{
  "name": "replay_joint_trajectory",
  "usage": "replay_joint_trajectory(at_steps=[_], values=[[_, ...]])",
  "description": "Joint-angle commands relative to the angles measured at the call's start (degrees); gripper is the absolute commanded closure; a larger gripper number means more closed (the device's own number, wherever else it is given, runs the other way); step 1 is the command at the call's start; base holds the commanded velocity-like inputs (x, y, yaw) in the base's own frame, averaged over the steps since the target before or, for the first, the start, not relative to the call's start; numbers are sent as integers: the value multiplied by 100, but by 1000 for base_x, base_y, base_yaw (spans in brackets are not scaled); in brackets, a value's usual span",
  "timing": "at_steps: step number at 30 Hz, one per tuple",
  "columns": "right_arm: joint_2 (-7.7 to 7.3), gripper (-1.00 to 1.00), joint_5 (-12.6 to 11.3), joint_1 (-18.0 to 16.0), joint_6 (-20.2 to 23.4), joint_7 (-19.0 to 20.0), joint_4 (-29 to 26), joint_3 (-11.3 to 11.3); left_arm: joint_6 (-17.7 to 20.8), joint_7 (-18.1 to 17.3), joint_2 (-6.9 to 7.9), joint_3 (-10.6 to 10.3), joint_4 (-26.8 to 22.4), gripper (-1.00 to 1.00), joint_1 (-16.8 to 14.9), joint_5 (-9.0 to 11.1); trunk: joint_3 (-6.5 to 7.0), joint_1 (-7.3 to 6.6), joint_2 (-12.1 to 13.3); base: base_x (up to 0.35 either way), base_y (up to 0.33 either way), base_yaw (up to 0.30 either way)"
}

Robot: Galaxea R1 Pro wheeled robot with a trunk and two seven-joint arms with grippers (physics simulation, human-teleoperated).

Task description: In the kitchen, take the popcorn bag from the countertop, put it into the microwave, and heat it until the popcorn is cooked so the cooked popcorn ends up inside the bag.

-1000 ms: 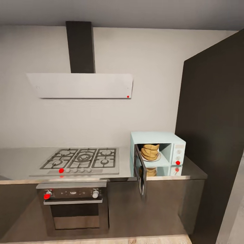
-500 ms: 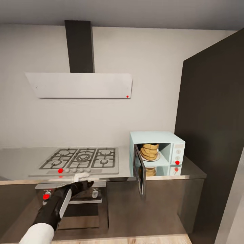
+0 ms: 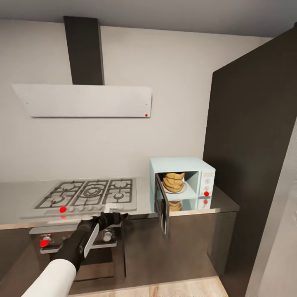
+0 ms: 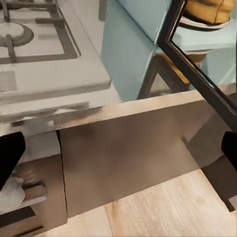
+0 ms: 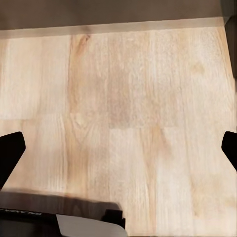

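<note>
The pale mint-blue microwave (image 3: 194, 169) stands on the grey countertop (image 3: 142, 202) at the right, and its dark glass door (image 3: 162, 204) is swung wide open. Inside it, on a white plate, sits the tan-gold popcorn bag (image 3: 173, 182), upright. My left gripper (image 3: 116, 215) is in front of the counter's edge, left of the open door and apart from it. In the left wrist view the left gripper (image 4: 118, 153) is open with nothing between its fingers (image 4: 10, 158), and the door's edge (image 4: 197, 74) and the bag (image 4: 207, 7) lie ahead. My right gripper (image 5: 118, 150) is open over the wood floor.
A gas hob (image 3: 86, 193) lies left of the microwave, with a built-in oven (image 3: 78, 243) below and a flat white hood (image 3: 82, 101) above. A tall dark cabinet (image 3: 247, 165) stands right of the counter. Light wood floor (image 5: 128, 98) runs along the cabinets.
The whole view has shifted, so the camera has moved. My left arm has come up into view from below and reached further right along the counter edge toward the open door.
</note>
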Motion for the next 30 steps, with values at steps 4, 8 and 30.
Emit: replay_joint_trajectory(at_steps=[4, 8, 30], values=[[-6, -100, 4, -6, -22, 12, 22, -28, -241, -20, 102, -5, 3, -100, 0, 4, -32, 2, -5, 0, 0, -186], [-6, -100, 4, -6, -24, 9, 22, -32, -276, -20, 132, -8, 0, -100, 0, 4, -61, 2, -5, 0, 0, -186], [-6, -100, 4, -6, -20, 8, 22, -26, -1095, -52, 234, -1174, -58, -100, 0, 4, -219, 2, -5, 0, 0, -136]])
